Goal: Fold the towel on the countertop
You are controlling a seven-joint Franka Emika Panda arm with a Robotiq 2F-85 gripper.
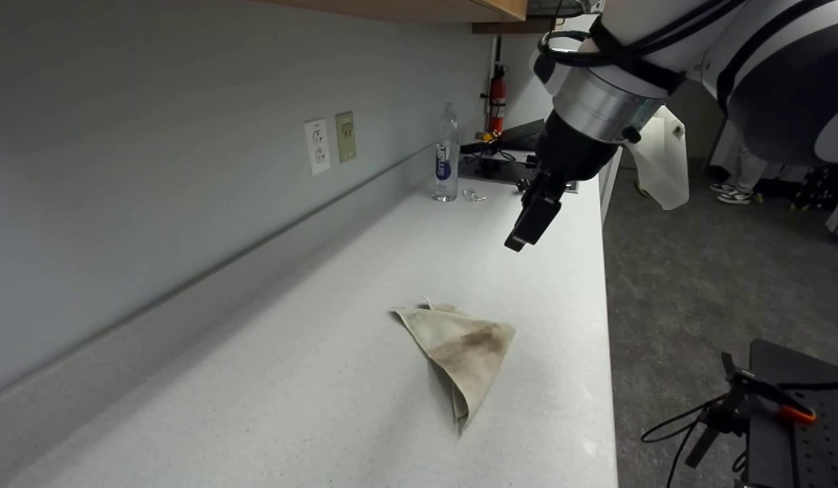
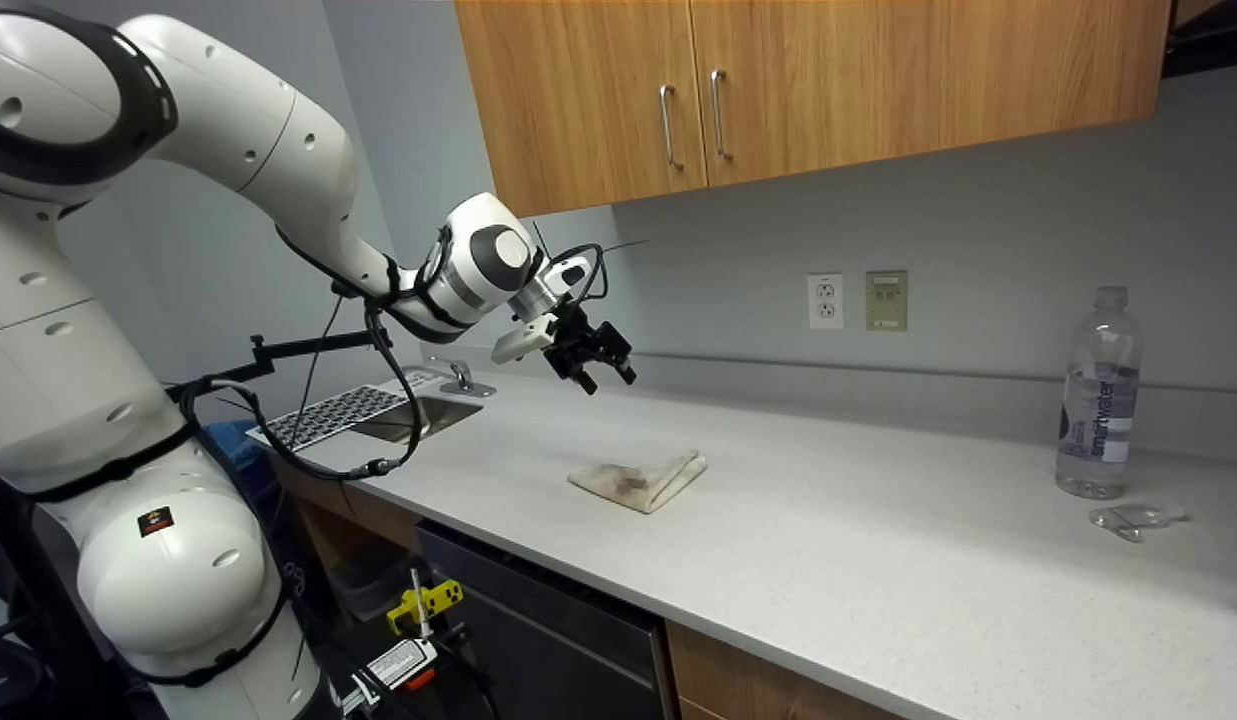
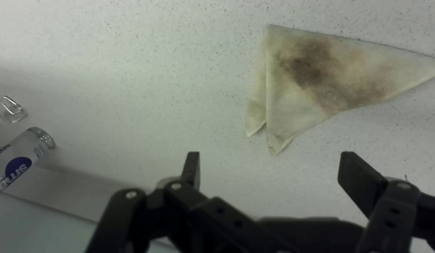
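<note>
The towel is cream-coloured with a brown stain. It lies on the white countertop, folded over into a rough triangle with a lower layer showing along one edge. It also shows in an exterior view and in the wrist view, where its far tip reaches the right edge. My gripper is open and empty, above the counter and apart from the towel. In the wrist view the gripper's fingers are spread wide, with a towel corner just beyond the gap between them.
A clear water bottle stands near the wall, with a small clear plastic piece beside it. Wooden cabinets hang above the counter. A sink with a checkerboard next to it is at the far end.
</note>
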